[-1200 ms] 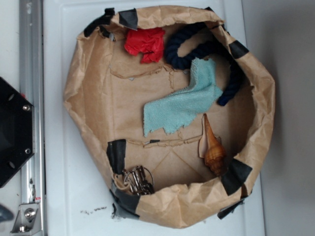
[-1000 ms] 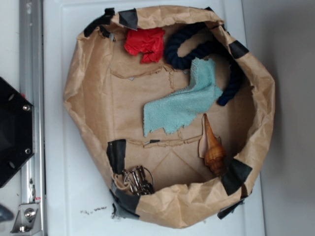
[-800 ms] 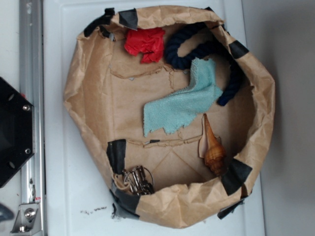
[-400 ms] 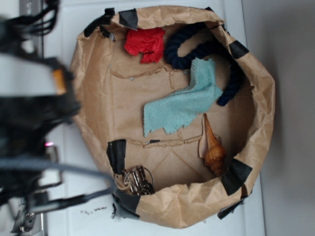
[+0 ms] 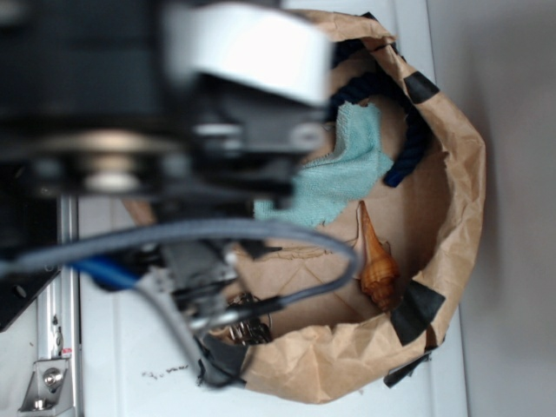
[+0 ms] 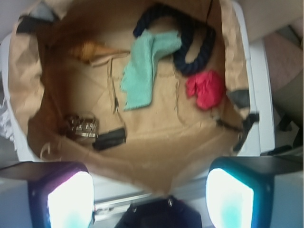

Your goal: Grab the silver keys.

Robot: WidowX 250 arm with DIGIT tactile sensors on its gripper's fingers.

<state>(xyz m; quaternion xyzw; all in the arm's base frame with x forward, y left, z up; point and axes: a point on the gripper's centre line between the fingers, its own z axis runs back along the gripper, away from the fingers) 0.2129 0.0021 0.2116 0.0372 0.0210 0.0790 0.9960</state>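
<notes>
Brown paper basin (image 6: 156,142) holds silver keys (image 6: 81,127), pincer (image 6: 151,199) well apart.

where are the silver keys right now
In the wrist view the silver keys lie at the paper bin's lower left, beside a black tape strip.

White tabletop (image 5: 113,347) (scuffed), grey wall (image 5: 512,174)

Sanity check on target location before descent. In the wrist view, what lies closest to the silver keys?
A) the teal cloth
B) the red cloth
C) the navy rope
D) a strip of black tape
D: the silver keys lie by the paper wall, with the black tape strip right beside them; the cloths and rope are farther off.
</notes>
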